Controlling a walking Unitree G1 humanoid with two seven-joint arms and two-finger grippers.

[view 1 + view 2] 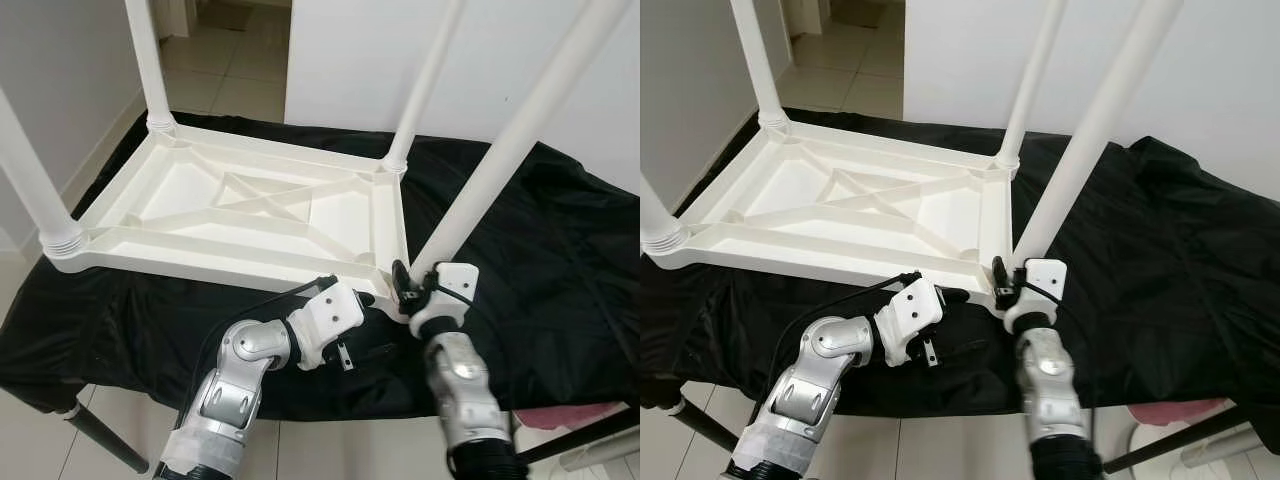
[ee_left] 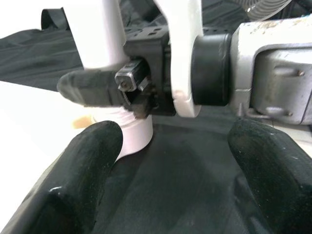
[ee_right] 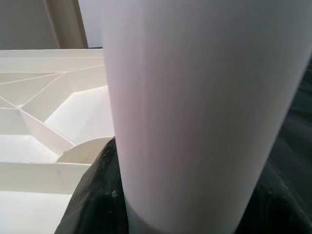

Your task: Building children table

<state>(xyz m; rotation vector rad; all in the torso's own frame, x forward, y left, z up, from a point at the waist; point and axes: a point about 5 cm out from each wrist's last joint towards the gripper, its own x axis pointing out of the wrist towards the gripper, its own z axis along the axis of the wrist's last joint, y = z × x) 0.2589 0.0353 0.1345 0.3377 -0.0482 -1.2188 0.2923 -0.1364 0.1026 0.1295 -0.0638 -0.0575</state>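
White tabletop [image 1: 250,215] lies upside down on the black cloth [image 1: 540,260]. Right gripper [image 1: 412,283] clamps the tilted leg [image 1: 510,150] at the top's near right corner. Left gripper [image 1: 372,300] spread wide, empty, beside that corner.

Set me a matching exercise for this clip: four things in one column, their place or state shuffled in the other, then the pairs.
1. right gripper
2. left gripper
3. black cloth
4. tabletop

A. upside down, ribs up
B. spread under the tabletop
C. clamped on the near-right leg
D. jaws open, beside that leg's base

Pairs: 1-C, 2-D, 3-B, 4-A
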